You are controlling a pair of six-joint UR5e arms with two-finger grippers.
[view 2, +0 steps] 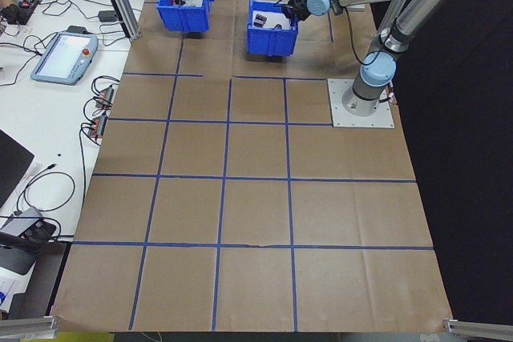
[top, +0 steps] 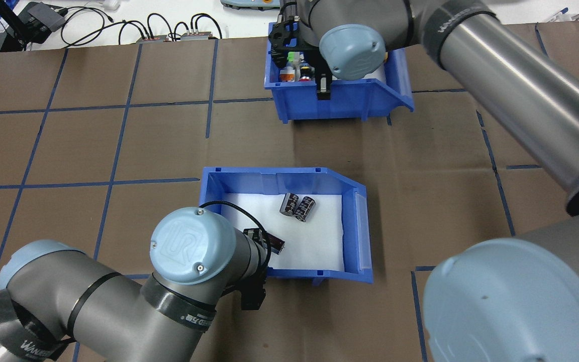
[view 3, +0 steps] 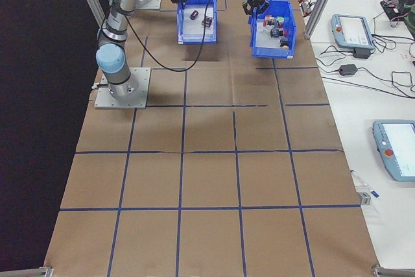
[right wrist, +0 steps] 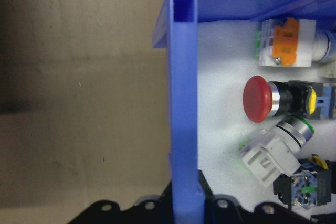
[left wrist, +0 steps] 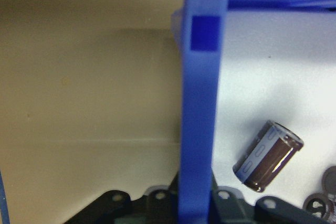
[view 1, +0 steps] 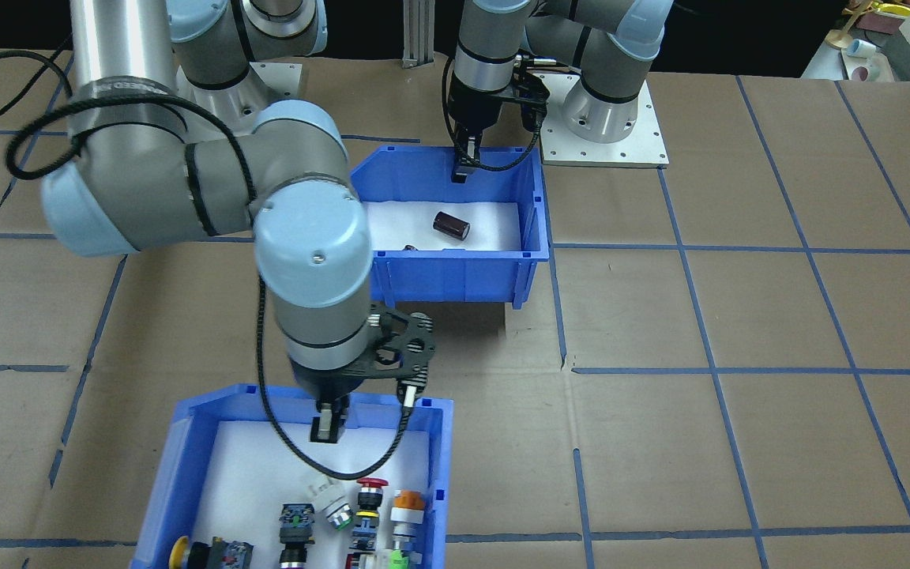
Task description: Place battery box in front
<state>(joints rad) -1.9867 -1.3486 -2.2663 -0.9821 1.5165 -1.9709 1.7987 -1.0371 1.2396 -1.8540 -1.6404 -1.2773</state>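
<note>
1. Pinching the 6 o'clock wall of the battery box (top: 269, 176) near its 7 o'clock corner, with the left jaws closed narrow on the thin blue plastic, as seen from overhead and from the left wrist.
2. Sitting mid-surface (top: 118, 146), sloped cut-away end turned to 3 o'clock. Cannot tell whether raised or resting, though probably lifted a little, judging by the shadow below.
3. Carrying three dark-brown cells on the white liner: two touching ones (top: 297, 206) toward 12 o'clock of the floor, and a third (left wrist: 268, 156) at 8 o'clock, just beside the clamped wall.
4. Holding the switch bin (top: 350, 103) likewise, right jaws closed narrow on its near wall, at 12 to 1 o'clock of the battery box and well apart from it, push-button switches (right wrist: 262, 98) inside.
5. Judged step: carrying the battery box toward 12 o'clock, into the front spot now taken by the switch bin.
6. Risk of sagging or pivoting about a one-wall pinch, tipping the far side down and sending loose cells rolling out through the cut-away end.
7. Risk of slipping off smooth plastic under a quick start or stop, dropping the box askew.
8. Risk of bins or arms meeting if both travel the same lane at once, and of the left wrist cable (top: 239, 211) catching the rim.
</note>
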